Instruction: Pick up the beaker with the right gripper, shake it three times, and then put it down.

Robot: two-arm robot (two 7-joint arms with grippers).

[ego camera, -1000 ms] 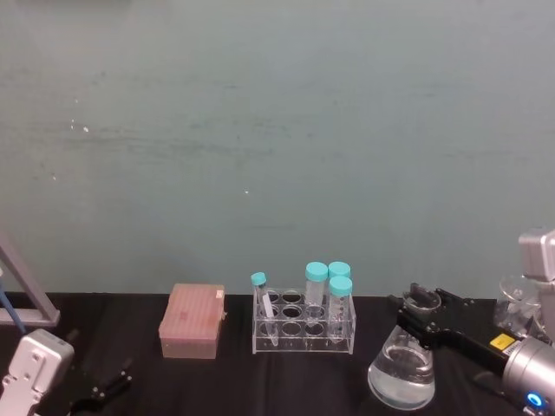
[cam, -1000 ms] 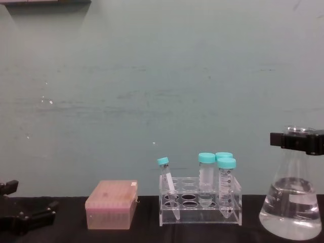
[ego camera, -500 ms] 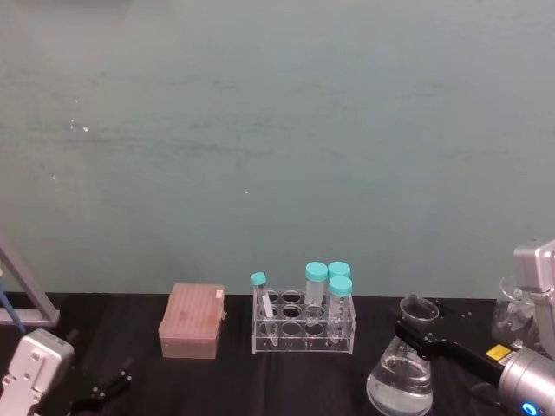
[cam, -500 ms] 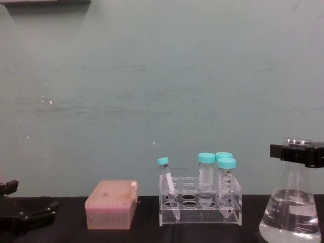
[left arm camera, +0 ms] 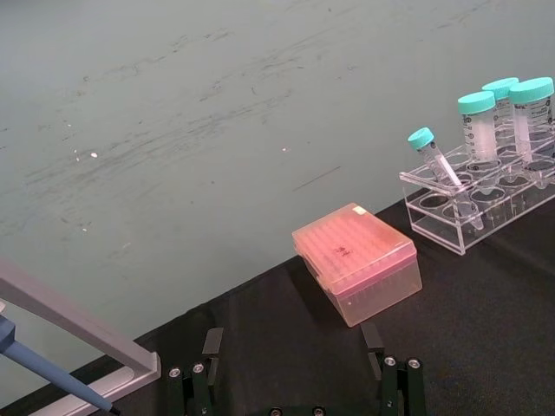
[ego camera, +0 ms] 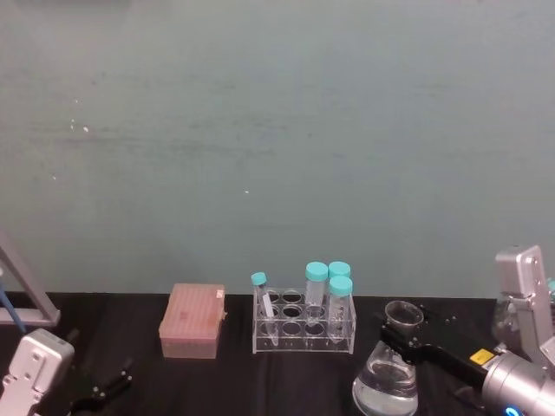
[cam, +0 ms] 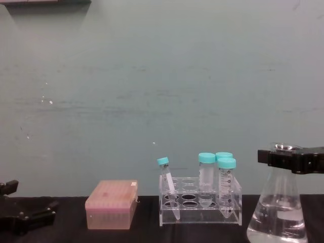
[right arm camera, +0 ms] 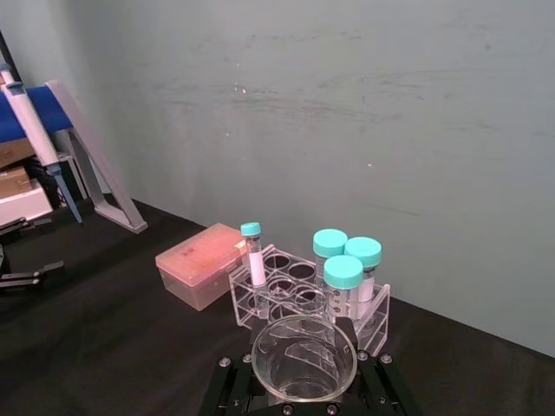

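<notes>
At the far left, the left hand (cam: 28, 216) rests low over the black worktop (ego camera: 225, 386), its thin fingers spread and holding nothing. Next comes a pink box (ego camera: 192, 321), then a clear rack (ego camera: 303, 331) of teal-capped tubes (ego camera: 316, 279). At the right is the beaker (cam: 277, 220), a clear cone-shaped glass flask with a wide base, narrow neck and flared rim, roughly a third full of clear liquid, just right of the rack. The right hand (cam: 286, 160) is clamped around its neck. So the grasp is made. The base sits low and cut off from view, so I cannot tell whether it is lifted. Setting down and letting go appear left to do.
</notes>
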